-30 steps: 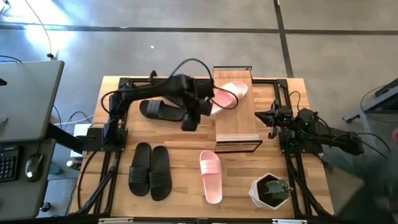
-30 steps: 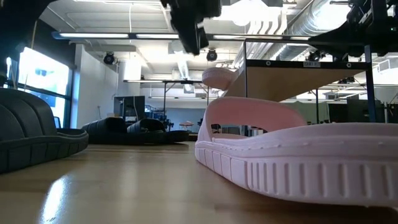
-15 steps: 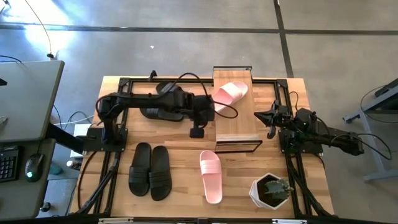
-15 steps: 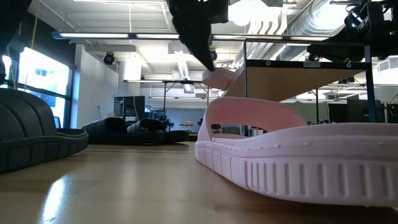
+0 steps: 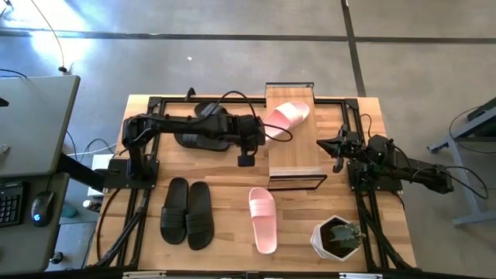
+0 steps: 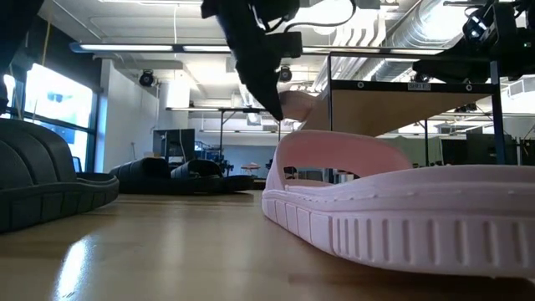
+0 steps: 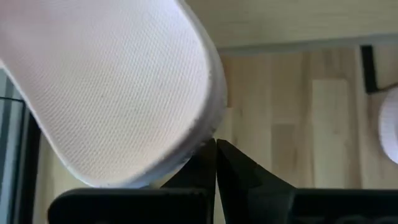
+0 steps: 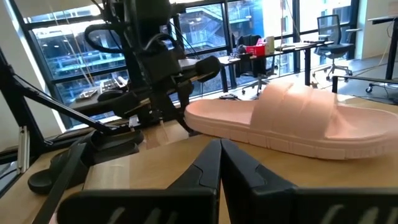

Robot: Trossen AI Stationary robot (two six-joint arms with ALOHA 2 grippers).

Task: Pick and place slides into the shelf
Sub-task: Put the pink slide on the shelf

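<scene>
One light pink slide (image 5: 288, 115) lies strap up on the shelf's top plank (image 5: 294, 155), its heel end (image 5: 270, 125) sticking out over the shelf's left edge. My left gripper (image 5: 263, 133) is shut and slants down right at that heel end. The second pink slide (image 5: 262, 219) and a black pair (image 5: 187, 211) lie on the near part of the table. More black slides (image 5: 203, 136) lie under my left arm. My right gripper (image 5: 322, 144) waits shut at the shelf's right side. My left gripper has its shut fingertips (image 7: 216, 148) against the rim of the pink slide's heel end (image 7: 198, 134). They come slanting down from the table's left side. The slide lies flat on the shelf's plank with only this heel end overhanging.
A white pot with a green plant (image 5: 339, 237) stands at the table's near right corner. Black frame rails (image 5: 139, 201) run along the table's left and right sides. Bare wood lies between the black pair and the near pink slide.
My left gripper has come down beside the shelf's left edge and tipped its fingers into more of a slant, ending at the pink slide's heel. The slide's overhanging heel end has shifted a little toward the far edge and onto the shelf.
</scene>
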